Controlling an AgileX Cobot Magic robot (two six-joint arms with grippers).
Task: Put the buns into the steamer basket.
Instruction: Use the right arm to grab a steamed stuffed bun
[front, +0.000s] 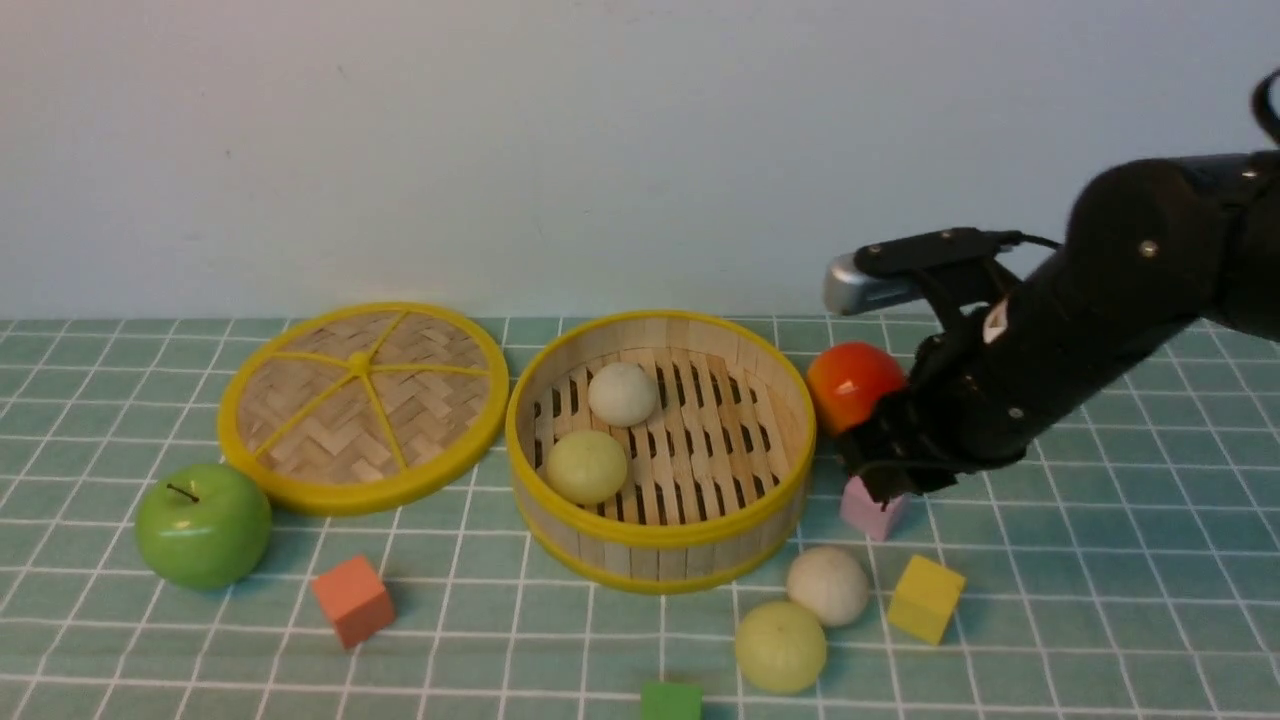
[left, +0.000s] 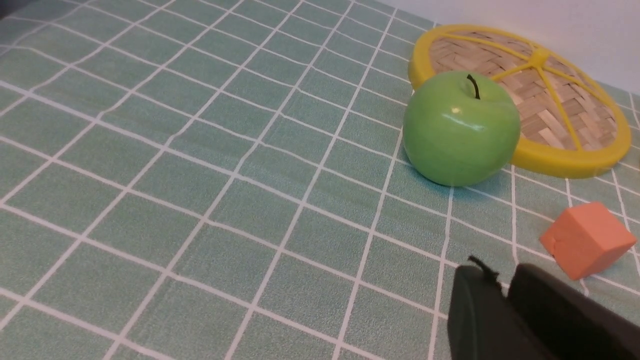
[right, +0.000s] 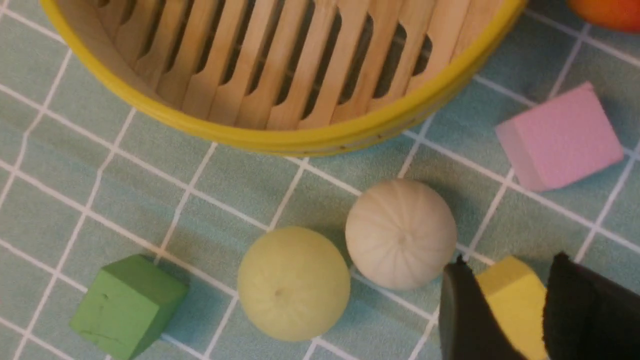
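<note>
**Front view.** The basket (front: 640, 562) stands upright with its mouth up: a round bamboo tub with a slatted floor, pale wall and yellow rims. Two buns lie inside it, the inner white bun (front: 622, 393) toward the far wall and the inner green bun (front: 586, 466) nearer its left wall. The outer white bun (front: 827, 585) and outer green bun (front: 780, 646) lie on the cloth just in front of the basket's right side, touching or nearly so. All four are smooth matte balls with no long axis. The right gripper (front: 882, 486) hangs just right of the basket, over a pink cube (front: 868, 514), apart from the outer buns.

**Left wrist view.** The left gripper (left: 505, 312) holds nothing. Its jaws stand close together; whether they meet cannot be told.

**Right wrist view.** The right gripper (right: 510, 280) is parted and empty, with a yellow cube (right: 505, 302) showing through the gap. The outer white bun (right: 400, 234) lies beside one finger, its fine pleats radiating from a centre that faces the camera. The outer green bun (right: 293, 283) shows a small dimple.
</note>
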